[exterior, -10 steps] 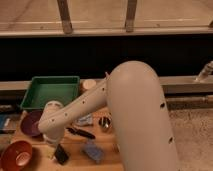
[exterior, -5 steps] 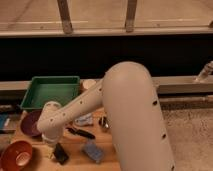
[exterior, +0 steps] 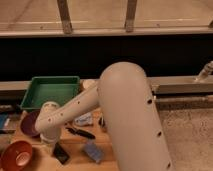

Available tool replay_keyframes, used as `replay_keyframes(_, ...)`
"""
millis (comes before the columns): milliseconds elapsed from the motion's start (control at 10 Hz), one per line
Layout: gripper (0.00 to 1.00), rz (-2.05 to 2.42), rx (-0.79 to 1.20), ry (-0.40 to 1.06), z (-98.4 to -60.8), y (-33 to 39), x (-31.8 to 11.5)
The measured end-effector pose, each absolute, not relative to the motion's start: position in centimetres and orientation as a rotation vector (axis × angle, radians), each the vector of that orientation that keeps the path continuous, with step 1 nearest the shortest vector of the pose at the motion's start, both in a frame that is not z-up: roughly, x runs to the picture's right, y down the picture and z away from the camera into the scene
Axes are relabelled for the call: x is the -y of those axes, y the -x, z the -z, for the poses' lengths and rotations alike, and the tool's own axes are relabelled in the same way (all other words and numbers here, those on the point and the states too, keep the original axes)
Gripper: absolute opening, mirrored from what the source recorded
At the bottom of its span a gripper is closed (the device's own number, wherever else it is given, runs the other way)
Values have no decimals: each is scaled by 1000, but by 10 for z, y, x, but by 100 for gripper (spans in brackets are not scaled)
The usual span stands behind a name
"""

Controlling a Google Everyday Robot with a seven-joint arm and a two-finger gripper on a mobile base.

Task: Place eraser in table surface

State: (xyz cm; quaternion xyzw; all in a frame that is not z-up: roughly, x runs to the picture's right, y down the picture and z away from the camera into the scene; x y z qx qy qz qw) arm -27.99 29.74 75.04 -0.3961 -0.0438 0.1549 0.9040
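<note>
Apparently gripper [exterior: 51, 144] hovers just beside flat black rectangular eraser [exterior: 61, 153] lying on light-brown wooden table surface [exterior: 76, 148]; grip state unclear.

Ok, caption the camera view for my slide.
The end effector sits right beside the eraser, low over the table surface.

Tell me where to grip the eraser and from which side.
Grip the eraser across its short width, coming from straight above: it looks flat and thin, lying diagonally on the table surface. The gripper hangs close beside it.
</note>
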Motion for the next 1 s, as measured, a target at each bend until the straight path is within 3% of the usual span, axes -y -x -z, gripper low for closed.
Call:
replay_keyframes(100,19,-319,90,818,-750,280,-298)
replay_keyframes(500,18,-343,76,788,-746,272,-289)
replay_keyframes(1000,18,-447,104,644,-712,218,-215)
